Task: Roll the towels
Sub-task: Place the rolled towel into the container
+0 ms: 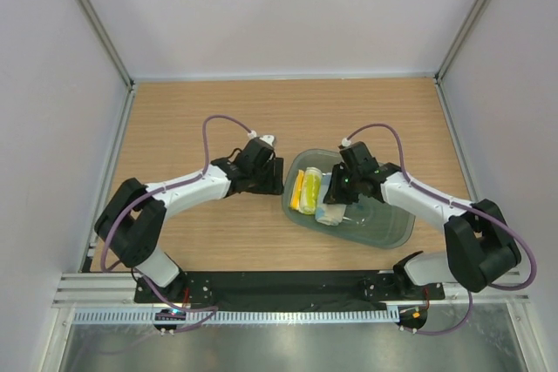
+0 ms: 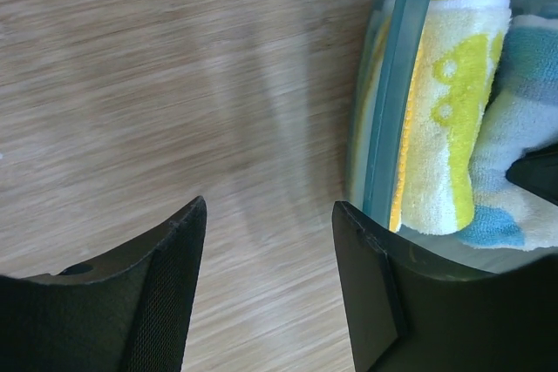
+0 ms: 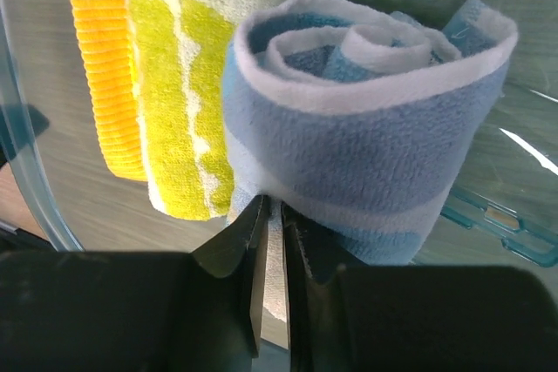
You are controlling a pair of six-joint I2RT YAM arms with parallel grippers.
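Observation:
Both towels lie rolled up inside the clear bluish tub (image 1: 394, 231). The yellow towel (image 1: 310, 190) (image 2: 449, 102) (image 3: 183, 84) lies near the tub's left wall. The light blue towel (image 1: 332, 213) (image 2: 527, 128) (image 3: 366, 128) lies right beside it, its spiral end facing the right wrist camera. My right gripper (image 1: 335, 197) (image 3: 274, 208) reaches into the tub, shut on a thin flap of the blue towel at the roll's lower edge. My left gripper (image 1: 278, 177) (image 2: 268, 206) hangs open over bare wood just outside the tub's left rim (image 2: 397, 84), holding nothing.
An orange ribbed cloth (image 1: 297, 191) (image 3: 100, 67) lies rolled against the yellow towel, next to the tub's left wall. The tub sits on a wooden table (image 1: 200, 119) enclosed by white walls on three sides. A clasp on the tub rim (image 3: 497, 219) shows at the right.

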